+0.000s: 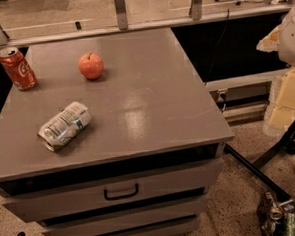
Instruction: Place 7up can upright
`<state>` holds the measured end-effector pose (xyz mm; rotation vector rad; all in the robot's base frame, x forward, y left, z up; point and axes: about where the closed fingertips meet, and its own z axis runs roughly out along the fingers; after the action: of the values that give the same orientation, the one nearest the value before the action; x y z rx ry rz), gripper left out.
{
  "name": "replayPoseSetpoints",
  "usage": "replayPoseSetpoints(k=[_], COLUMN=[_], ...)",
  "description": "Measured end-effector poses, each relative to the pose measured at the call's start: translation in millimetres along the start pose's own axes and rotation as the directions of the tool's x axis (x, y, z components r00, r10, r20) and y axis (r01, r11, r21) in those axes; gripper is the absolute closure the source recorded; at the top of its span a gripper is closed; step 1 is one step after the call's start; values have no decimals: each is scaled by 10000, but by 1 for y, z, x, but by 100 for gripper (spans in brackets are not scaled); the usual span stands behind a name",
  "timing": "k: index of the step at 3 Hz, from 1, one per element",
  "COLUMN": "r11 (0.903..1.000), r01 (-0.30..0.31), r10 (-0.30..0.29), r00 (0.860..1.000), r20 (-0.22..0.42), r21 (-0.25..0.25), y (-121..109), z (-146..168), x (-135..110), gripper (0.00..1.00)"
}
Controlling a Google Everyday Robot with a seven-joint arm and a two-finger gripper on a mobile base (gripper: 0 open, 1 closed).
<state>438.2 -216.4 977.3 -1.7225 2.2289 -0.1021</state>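
Observation:
The 7up can (64,126) lies on its side on the left front part of the grey cabinet top (151,104). It is silver-white with green markings and small print, and its end points to the front left. My gripper (288,100) shows at the right edge of the camera view, pale and yellowish, off the cabinet's right side and far from the can. It holds nothing that I can see.
A red Coca-Cola can (16,68) stands upright at the back left corner. An apple (90,65) sits at the back. Drawers with a black handle (121,192) front the cabinet. Black stand legs (270,157) and several cans (286,216) are on the floor to the right.

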Motion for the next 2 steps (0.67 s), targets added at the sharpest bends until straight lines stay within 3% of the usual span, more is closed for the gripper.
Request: replayPoseSetpoints(k=[1,2], r11=[9998,9955], r01=[182,940], r10=[-182,-942], r00=[9998,9954], r20=[-41,-202], r21=[-12,-90], y=[-2,-9], z=[2,14], x=[-6,-29], gripper=[0,0])
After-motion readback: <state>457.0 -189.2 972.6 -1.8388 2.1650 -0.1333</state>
